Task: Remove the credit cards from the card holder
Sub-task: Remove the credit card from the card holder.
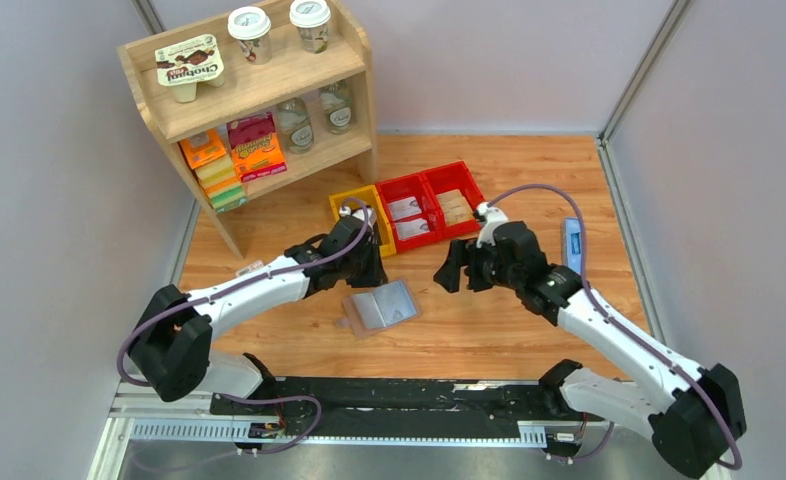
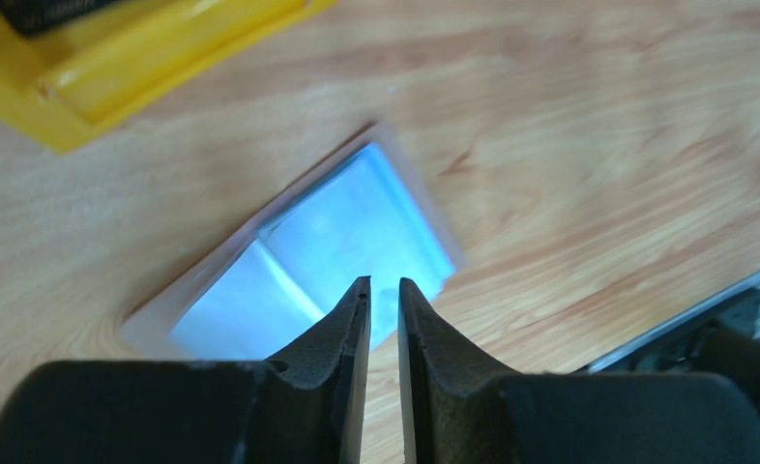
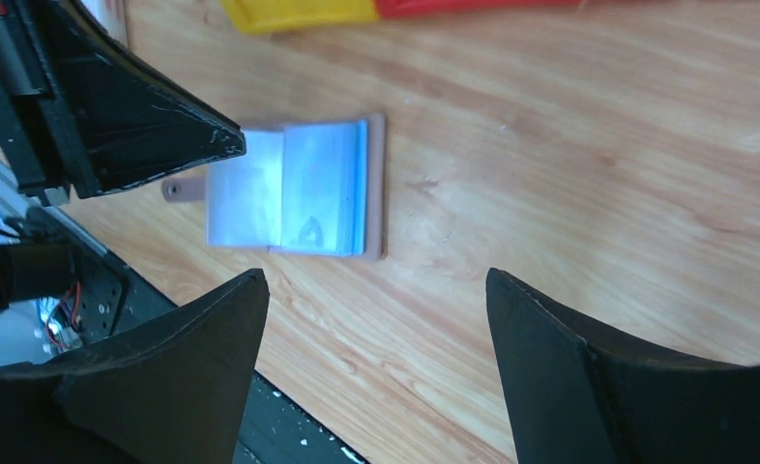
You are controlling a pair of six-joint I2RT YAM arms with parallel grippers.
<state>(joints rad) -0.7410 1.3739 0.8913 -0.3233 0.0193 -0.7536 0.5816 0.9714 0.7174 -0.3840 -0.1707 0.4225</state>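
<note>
Roughly left to right, top view. The left fingers (image 1: 369, 270) sat over the upper-left edge of the card holder (image 1: 381, 306). They were nearly together with a thin slit between them, and nothing was clamped. The holder lay open and flat on the worktop (image 1: 489, 330) at centre frame, blue-grey inside up, just below the yellow bin (image 1: 361, 200). The right fingers (image 1: 456, 272) were spread wide and empty, right of the holder and off it.

Risks as I read them:
- Nothing pinned the holder, so a pull on a card edge would likely drag or fold the whole wallet.
- The credit cards sit flush and thin, so the fingers could slip off or nip the pocket lip instead.
- Both arms were converging on one small target, so they could clash.

Hard to make out:
- Glare washed out the pockets in both wrist views, so I couldn't tell cards from pockets or get a count.
- The left wrist view was blurred.
- The left arm covered part of the yellow bin.
</note>
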